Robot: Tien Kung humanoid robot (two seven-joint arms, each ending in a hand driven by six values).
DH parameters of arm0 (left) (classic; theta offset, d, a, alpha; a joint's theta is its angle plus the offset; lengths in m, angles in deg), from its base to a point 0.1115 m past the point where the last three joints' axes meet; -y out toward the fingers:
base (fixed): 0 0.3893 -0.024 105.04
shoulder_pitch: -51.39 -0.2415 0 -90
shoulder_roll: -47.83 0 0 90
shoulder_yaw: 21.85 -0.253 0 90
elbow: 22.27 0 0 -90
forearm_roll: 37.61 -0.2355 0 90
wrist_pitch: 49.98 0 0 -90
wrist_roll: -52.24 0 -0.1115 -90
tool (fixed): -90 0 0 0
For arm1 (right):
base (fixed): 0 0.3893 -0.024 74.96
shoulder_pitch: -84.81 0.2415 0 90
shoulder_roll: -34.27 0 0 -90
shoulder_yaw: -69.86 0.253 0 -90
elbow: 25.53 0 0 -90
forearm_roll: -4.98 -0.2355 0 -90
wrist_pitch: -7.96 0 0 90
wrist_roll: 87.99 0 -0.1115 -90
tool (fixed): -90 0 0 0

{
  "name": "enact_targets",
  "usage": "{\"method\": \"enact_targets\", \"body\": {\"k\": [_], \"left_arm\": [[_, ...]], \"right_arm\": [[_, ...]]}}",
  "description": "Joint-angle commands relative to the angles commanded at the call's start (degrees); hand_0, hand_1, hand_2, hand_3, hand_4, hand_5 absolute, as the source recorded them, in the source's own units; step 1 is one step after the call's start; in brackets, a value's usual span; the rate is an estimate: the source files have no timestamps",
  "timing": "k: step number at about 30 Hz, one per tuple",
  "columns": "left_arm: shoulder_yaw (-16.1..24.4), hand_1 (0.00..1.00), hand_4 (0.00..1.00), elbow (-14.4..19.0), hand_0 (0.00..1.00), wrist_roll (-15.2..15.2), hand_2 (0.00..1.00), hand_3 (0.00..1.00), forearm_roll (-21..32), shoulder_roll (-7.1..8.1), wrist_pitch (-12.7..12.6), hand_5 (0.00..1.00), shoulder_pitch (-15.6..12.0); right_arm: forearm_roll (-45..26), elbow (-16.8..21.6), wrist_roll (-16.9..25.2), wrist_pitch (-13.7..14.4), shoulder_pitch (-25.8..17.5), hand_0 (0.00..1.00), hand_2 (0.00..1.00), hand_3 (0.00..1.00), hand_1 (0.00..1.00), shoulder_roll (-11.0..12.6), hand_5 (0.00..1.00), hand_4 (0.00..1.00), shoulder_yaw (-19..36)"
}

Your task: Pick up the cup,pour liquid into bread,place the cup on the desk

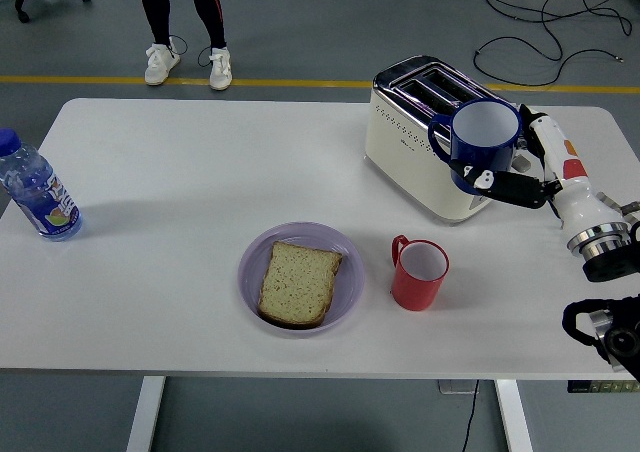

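Pickup done: the right hand (500, 177) is clamped on the dark blue ceramic cup (484, 144), held aloft right of centre; pouring onto the square bread slice (298, 283) and setting it on the worktop remain.

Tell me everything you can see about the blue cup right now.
The blue cup is dark blue outside and white inside, glossy like ceramic, with a loop handle pointing left. The right hand grips it around its body from the right, holding it off the table in front of the toaster, about upright with its mouth up. No liquid is visible inside.
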Motion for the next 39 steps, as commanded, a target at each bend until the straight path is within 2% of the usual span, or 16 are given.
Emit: {"method": "enact_targets", "body": {"k": [12, 19, 28, 39], "left_arm": [[-0.06, 0.69, 0.306, 0.0, 0.658, -0.02, 0.705, 0.591, 0.23, 0.0, -0.04, 0.872, 0.18], [-0.25, 0.69, 0.307, 0.0, 0.657, -0.01, 0.705, 0.591, 0.5, 0.0, 0.0, 0.874, 0.2], [-0.28, 0.69, 0.306, 0.0, 0.658, 0.05, 0.705, 0.591, 0.73, 0.0, 0.03, 0.871, 0.2], [-0.26, 0.69, 0.308, 0.0, 0.658, 0.1, 0.705, 0.591, 0.91, 0.0, 0.06, 0.87, 0.28]], "right_arm": [[1.9, 0.0, -0.31, 0.07, 4.85, 0.333, 0.511, 0.549, 0.369, -1.34, 0.002, 0.683, -3.75], [4.3, 0.0, -0.05, 0.17, 8.5, 0.336, 0.51, 0.55, 0.368, -2.42, 0.002, 0.675, -7.83], [10.07, -3.28, 0.6, 0.55, 13.29, 0.337, 0.51, 0.55, 0.368, -2.87, 0.002, 0.671, -14.16], [24.33, -10.5, 1.2, 1.84, 20.8, 0.359, 0.507, 0.552, 0.377, -2.95, 0.002, 0.648, -21.61]]}}
